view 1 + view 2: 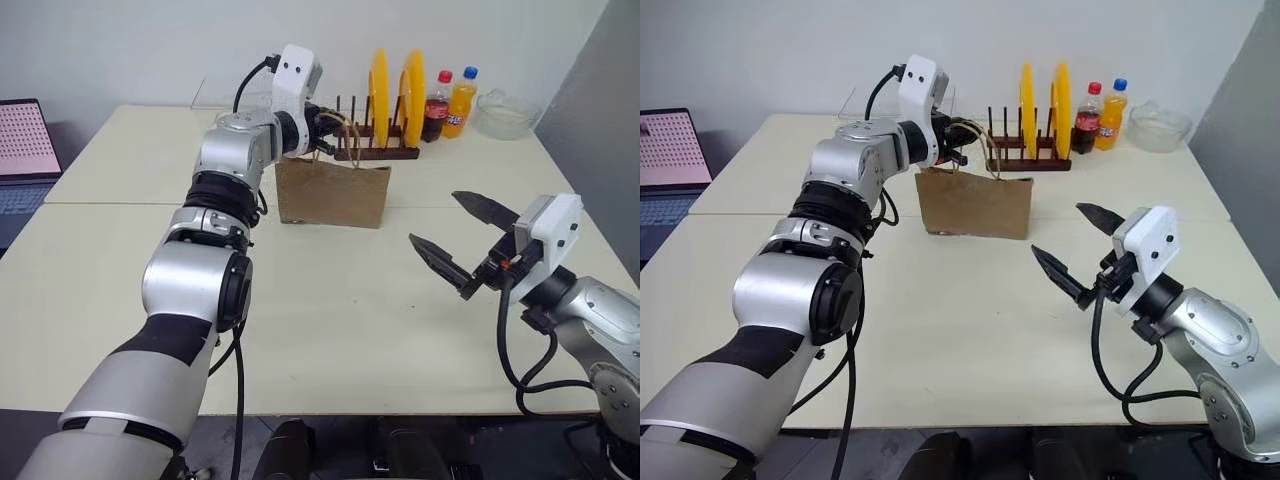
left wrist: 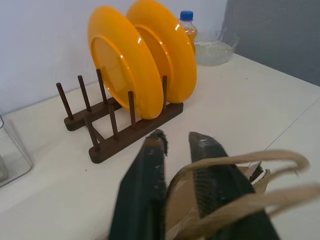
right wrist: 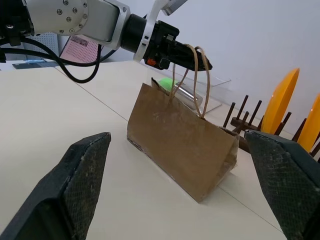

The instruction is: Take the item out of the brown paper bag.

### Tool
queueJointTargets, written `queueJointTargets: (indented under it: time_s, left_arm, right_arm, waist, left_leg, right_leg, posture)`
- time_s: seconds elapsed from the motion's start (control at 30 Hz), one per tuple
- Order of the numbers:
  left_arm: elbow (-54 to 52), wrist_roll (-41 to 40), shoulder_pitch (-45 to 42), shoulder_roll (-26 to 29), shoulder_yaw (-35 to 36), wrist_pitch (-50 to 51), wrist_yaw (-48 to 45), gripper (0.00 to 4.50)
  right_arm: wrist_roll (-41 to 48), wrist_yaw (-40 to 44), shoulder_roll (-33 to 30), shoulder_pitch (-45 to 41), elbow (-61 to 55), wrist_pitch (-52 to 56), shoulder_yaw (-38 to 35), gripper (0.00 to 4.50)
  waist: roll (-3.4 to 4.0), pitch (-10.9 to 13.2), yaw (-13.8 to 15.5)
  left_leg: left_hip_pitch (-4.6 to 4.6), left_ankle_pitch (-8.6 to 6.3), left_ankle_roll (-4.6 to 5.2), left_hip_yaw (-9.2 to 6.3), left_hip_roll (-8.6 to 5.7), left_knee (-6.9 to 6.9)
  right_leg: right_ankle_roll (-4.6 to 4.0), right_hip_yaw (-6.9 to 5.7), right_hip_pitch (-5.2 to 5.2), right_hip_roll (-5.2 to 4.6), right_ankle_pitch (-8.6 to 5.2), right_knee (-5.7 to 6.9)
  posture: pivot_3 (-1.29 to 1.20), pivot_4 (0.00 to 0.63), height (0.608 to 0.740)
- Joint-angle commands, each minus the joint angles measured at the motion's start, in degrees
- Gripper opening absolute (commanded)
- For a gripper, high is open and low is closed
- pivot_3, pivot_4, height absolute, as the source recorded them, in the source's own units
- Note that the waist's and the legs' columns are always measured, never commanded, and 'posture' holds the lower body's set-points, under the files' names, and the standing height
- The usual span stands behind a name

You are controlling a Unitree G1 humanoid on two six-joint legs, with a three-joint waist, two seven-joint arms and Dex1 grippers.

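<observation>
The brown paper bag (image 1: 332,195) stands upright on the cream table (image 1: 350,330), just in front of the plate rack. My left gripper (image 2: 175,137) hovers level over the bag's top. Its fingers are a little apart, and the two tan cord handles (image 2: 240,160) are looped over one finger. In the right wrist view the handles (image 3: 192,75) rise in loose loops from the bag (image 3: 180,140) up to that gripper. My right gripper (image 1: 433,218) is wide open and empty, in the air to the right of the bag and nearer to me. The item is hidden.
A dark wooden plate rack (image 1: 375,152) holding two yellow plates (image 1: 380,95) stands right behind the bag. A cola bottle (image 1: 436,105), an orange bottle (image 1: 461,102) and a glass bowl (image 1: 505,115) sit at the back right. A clear box (image 1: 235,100) is back left, a laptop (image 1: 25,150) far left.
</observation>
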Motion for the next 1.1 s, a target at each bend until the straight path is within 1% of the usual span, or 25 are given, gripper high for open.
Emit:
queueJointTargets:
  time_s: [0.03, 0.07, 0.1, 0.13, 0.23, 0.27, 0.5, 0.6, 0.67, 0.73, 0.8, 0.87, 0.93, 1.0, 1.1]
  left_arm:
    - [-3.14, 0.7, 0.44, 1.08, -0.93, -0.77, -1.09, 1.87]
    - [-3.45, 0.8, 0.76, 1.22, -1.11, -0.83, -1.27, 2.18]
    - [-3.88, 1.28, 1.21, 1.52, -1.62, -1.58, -1.66, 2.58]
    - [-4.59, 2.07, 2.04, 2.07, -2.57, -2.83, -2.59, 2.79]
    - [-6.37, 4.11, 4.05, 3.4, -4.88, -6.59, -4.35, 3.76]
    - [-6.83, 4.92, 4.91, 4.13, -5.59, -8.37, -4.66, 4.0]
    - [-7.88, 8.94, 8.98, 8.29, -8.32, -20.62, -5.17, 4.0]
    - [-9.86, 8.36, 11.0, 9.63, -7.68, -21.49, -6.62, 4.0]
    - [-14.76, 7.23, 14.28, 11.63, -7.4, -20.28, -9.93, 4.0]
    - [-21.49, 5.0, 18.42, 14.06, -6.46, -16.23, -13.9, 4.0]
    - [-27.88, 3.51, 22.49, 16.65, -5.58, -12.36, -15.82, 4.0]
    - [-33.25, 2.26, 25.76, 18.65, -4.62, -8.6, -16.48, 4.0]
    - [-40.38, -0.41, 30.31, 21.16, -2.1, -2.7, -16.53, 4.0]
    - [-49.26, -5.19, 35.93, 22.59, 1.31, 3.03, -17.01, 4.0]
    - [-62.44, -11.73, 44.67, 22.89, 5.41, 8.14, -17.2, 4.0]
  right_arm:
    - [-0.11, -0.2, 0.12, -0.91, -1.0, -1.52, -0.68, 4.5]
    - [-0.08, -0.18, 0.1, -0.94, -0.98, -1.53, -0.65, 4.5]
    - [-0.06, -0.15, 0.08, -0.98, -0.94, -1.53, -0.59, 4.5]
    - [-0.02, -0.06, 0.04, -1.1, -0.85, -1.53, -0.52, 4.5]
    - [0.03, 0.27, -0.12, -1.27, -0.55, -1.64, -0.46, 4.5]
    - [0.03, 0.43, -0.16, -1.39, -0.42, -1.67, -0.33, 4.5]
    - [-0.44, 1.67, -0.53, -2.42, 0.78, -2.04, 0.71, 4.5]
    - [-0.5, 2.13, -0.73, -2.91, 1.39, -2.26, 0.99, 4.5]
    - [-0.79, 2.75, -0.93, -3.54, 2.32, -2.53, 1.31, 4.5]
    - [-1.31, 3.46, -1.06, -4.62, 3.69, -2.91, 2.03, 4.5]
    - [-1.9, 4.05, -1.01, -5.74, 5.2, -3.34, 2.66, 4.5]
    - [-2.45, 4.53, -0.81, -6.56, 6.42, -3.7, 3.06, 4.5]
    - [-3.02, 4.68, -0.38, -8.28, 8.45, -3.67, 4.02, 4.5]
    - [-3.86, 4.5, -0.13, -10.44, 10.88, -2.75, 5.35, 4.5]
    - [-5.06, 4.6, 1.43, -15.46, 16.41, -2.18, 7.51, 4.5]
  waist:
    - [0.0, 0.0, -0.02]
    - [0.0, 0.0, -0.03]
    - [0.0, 0.0, -0.05]
    - [0.0, 0.0, -0.1]
    - [0.0, 0.0, -0.12]
    - [0.0, 0.0, -0.12]
    - [0.0, 0.0, -0.08]
    - [0.0, 0.0, -0.07]
    - [0.0, 0.0, -0.22]
    - [0.01, 0.0, -0.44]
    - [0.0, 0.0, -0.59]
    - [0.01, 0.0, -0.82]
    - [0.01, 0.0, -0.91]
    - [0.01, 0.0, -1.23]
    - [0.01, 0.0, -1.33]
  left_leg:
    - [0.03, 0.0, 0.0, 0.02, 0.0, 0.0]
    - [0.05, 0.0, 0.0, 0.05, 0.0, 0.0]
    - [0.07, 0.0, 0.0, 0.07, 0.0, 0.0]
    - [0.09, 0.0, 0.0, 0.1, 0.0, 0.0]
    - [0.15, 0.0, 0.0, 0.16, 0.01, 0.0]
    - [0.16, 0.0, 0.0, 0.17, 0.01, 0.0]
    - [0.18, 0.0, 0.01, 0.22, 0.01, 0.01]
    - [0.19, 0.0, 0.01, 0.23, 0.02, 0.0]
    - [0.19, 0.0, 0.01, 0.23, 0.02, 0.01]
    - [0.23, -0.01, 0.01, 0.27, 0.04, 0.0]
    - [0.26, 0.0, 0.01, 0.28, 0.06, 0.0]
    - [0.28, 0.0, 0.01, 0.26, 0.06, 0.0]
    - [0.29, 0.0, 0.01, 0.24, 0.06, 0.0]
    - [0.31, 0.0, 0.01, 0.24, 0.06, 0.0]
    - [0.34, 0.0, 0.01, 0.23, 0.08, 0.0]
  right_leg:
    - [0.0, 0.02, 0.0, 0.0, 0.0, 0.02]
    - [0.0, 0.04, 0.0, 0.0, 0.0, 0.05]
    - [0.0, 0.06, 0.01, 0.0, 0.0, 0.08]
    - [0.0, 0.09, 0.01, 0.0, 0.0, 0.1]
    - [0.0, 0.16, 0.0, 0.01, 0.0, 0.17]
    - [0.0, 0.16, 0.0, 0.0, 0.0, 0.17]
    - [-0.01, 0.21, 0.01, 0.0, 0.0, 0.19]
    - [-0.01, 0.21, 0.01, 0.0, 0.0, 0.21]
    - [-0.01, 0.21, 0.01, 0.0, 0.0, 0.21]
    - [-0.01, 0.25, 0.01, 0.0, 0.0, 0.25]
    - [-0.02, 0.26, 0.01, 0.01, 0.0, 0.27]
    - [-0.02, 0.25, 0.01, 0.01, 0.0, 0.29]
    - [-0.02, 0.24, 0.02, 0.01, 0.0, 0.3]
    - [-0.02, 0.26, 0.03, 0.01, 0.0, 0.29]
    - [-0.03, 0.25, 0.06, 0.0, -0.01, 0.29]
  posture:
    - [0.0, 0.15, 0.74]
    - [0.0, 0.15, 0.74]
    - [0.0, 0.15, 0.74]
    - [0.0, 0.15, 0.74]
    - [0.0, 0.15, 0.74]
    - [0.0, 0.15, 0.74]
    - [0.0, 0.15, 0.74]
    - [0.0, 0.15, 0.74]
    - [0.0, 0.15, 0.74]
    - [0.0, 0.15, 0.74]
    - [0.0, 0.15, 0.74]
    - [0.0, 0.15, 0.74]
    - [0.0, 0.15, 0.74]
    - [0.0, 0.15, 0.74]
    - [0.0, 0.15, 0.74]
